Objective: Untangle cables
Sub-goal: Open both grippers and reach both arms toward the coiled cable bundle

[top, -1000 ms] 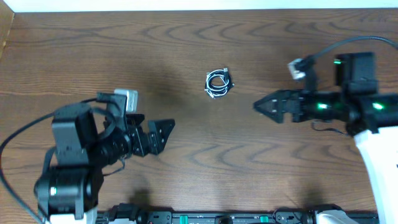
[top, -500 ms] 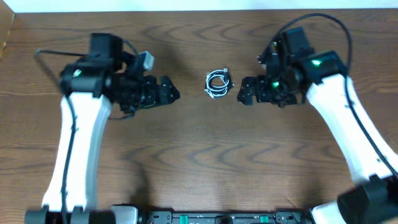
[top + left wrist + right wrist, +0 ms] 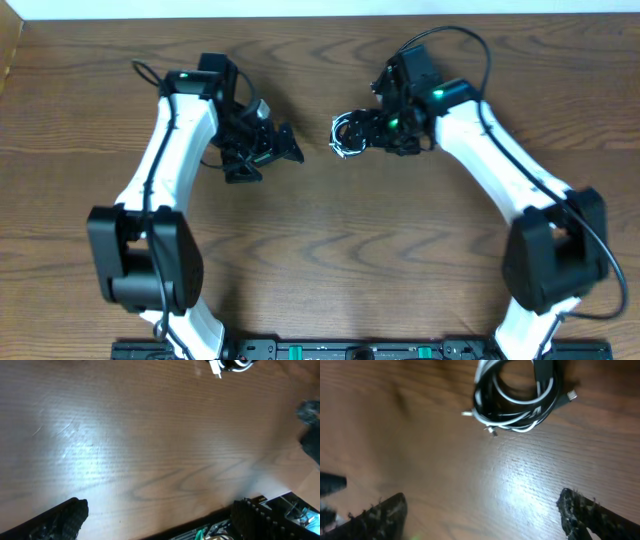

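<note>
In the left wrist view the cables [image 3: 234,364] are cut off by the top edge, right of centre. Only a sliver of coil and one white plug show. A dark blurred shape at the right edge cannot be identified.

In the right wrist view the cables [image 3: 516,419] sit at the upper middle as a tight ring of black and white cord. Its top is clipped by the frame, and the strands are clear enough to tell apart.

Both pairs of fingers are cropped by the lower edge in their wrist views.

From overhead the bundle [image 3: 348,134] lies on the wooden table [image 3: 320,260], upper centre. The right gripper [image 3: 366,131] crowds its right side, and whether it touches cannot be told.

The right gripper [image 3: 482,517] is spread wide and holds nothing. Its fingers [image 3: 380,514] stand at the lower corners, the bundle above them in the picture and between their lines.

The left gripper [image 3: 284,153] sits left of the bundle with bare wood between. It too is wide apart and empty, its fingers [image 3: 65,517] low in the frame and far from the coil.
</note>
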Tool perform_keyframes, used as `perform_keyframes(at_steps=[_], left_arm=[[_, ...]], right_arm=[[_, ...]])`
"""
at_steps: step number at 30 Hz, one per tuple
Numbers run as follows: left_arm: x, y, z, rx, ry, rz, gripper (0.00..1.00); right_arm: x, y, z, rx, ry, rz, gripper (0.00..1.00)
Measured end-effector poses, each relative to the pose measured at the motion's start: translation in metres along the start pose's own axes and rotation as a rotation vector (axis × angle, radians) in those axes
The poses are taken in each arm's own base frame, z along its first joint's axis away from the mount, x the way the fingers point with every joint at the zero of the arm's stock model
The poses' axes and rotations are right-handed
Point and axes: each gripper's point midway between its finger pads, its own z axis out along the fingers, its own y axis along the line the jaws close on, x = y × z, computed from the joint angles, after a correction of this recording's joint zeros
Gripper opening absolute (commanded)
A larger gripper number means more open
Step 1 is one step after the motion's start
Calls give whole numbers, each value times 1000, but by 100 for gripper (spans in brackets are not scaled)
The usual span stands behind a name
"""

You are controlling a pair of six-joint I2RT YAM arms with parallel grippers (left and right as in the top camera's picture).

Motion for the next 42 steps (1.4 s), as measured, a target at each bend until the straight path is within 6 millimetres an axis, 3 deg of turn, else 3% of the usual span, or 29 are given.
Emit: perform_keyframes(at_steps=[5,9,12,16,20,25,35,39,42], left_arm=[[-5,1,22,-12,38,8,98],[-4,5,32,-39,64,7,98],[0,8,38,-55,80,5,98],[2,9,41,-63,91,5,98],[4,10,41,-64,95,2,98],[6,10,42,-66,102,0,98],[11,7,42,-52,124,-11,98],[11,6,42,-48,126,-12,98],[11,6,42,-46,126,-12,98]], right_arm=[[-8,-16,37,33,6,121,85],[-16,-21,51,31,-15,156,70],[-22,-24,53,47,-44,180,60],[-29,-38,51,123,-93,201,56],[-35,-46,49,167,-128,217,42],[-38,-49,49,194,-153,222,44],[-45,-60,74,211,-174,226,28],[-51,-56,75,200,-198,217,27],[-51,-55,75,202,-202,211,19]])
